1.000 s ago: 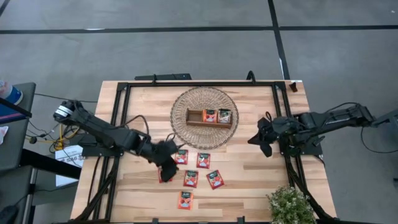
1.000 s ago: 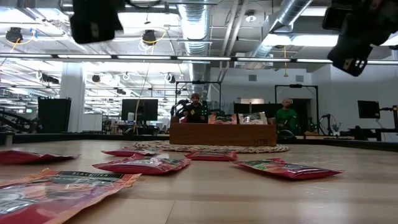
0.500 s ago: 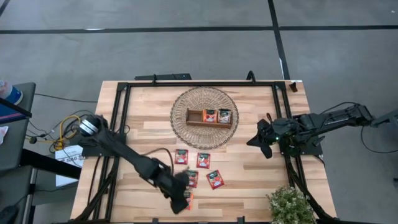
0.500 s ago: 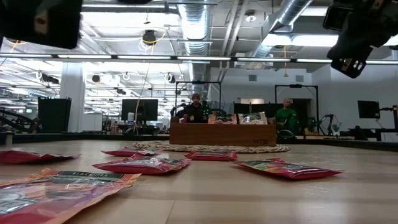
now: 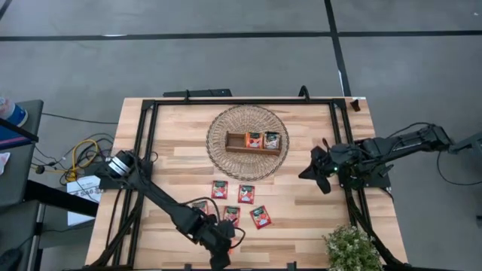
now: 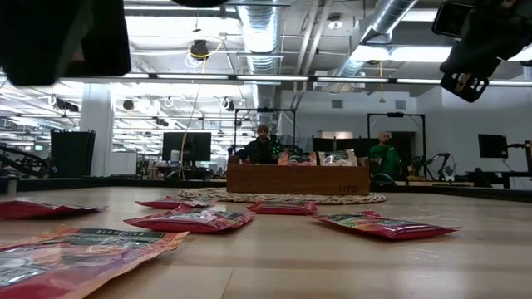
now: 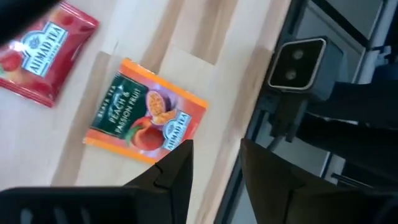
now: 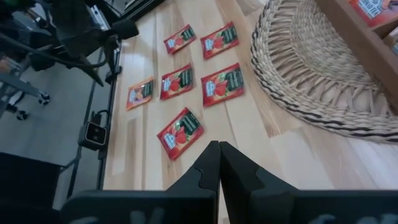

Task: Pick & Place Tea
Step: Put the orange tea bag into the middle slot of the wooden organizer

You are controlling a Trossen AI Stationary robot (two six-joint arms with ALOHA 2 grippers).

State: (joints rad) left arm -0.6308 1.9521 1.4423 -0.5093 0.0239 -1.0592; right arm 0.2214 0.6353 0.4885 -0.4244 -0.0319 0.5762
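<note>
The wooden tray (image 5: 254, 141) sits on a round wicker mat (image 5: 247, 141) at the middle of the table (image 5: 301, 203), toward its far edge. Two of the tray's compartments hold tea sachets (image 5: 263, 140); the third, on the left arm's side, shows bare.

Six loose tea sachets lie flat on the table on the near side of the tray, among them five red ones (image 5: 247, 194), apart from each other. An orange peach sachet (image 7: 145, 113) lies nearest the front edge, farthest from the tray.

The left gripper (image 7: 214, 171) hangs just above that orange sachet, fingers spread apart, holding nothing.

The right gripper (image 8: 219, 163) waits to the right of the tray, off the mat, fingers pressed together and empty.

A potted plant (image 5: 352, 248) stands at the front right corner, well apart from the tray.
</note>
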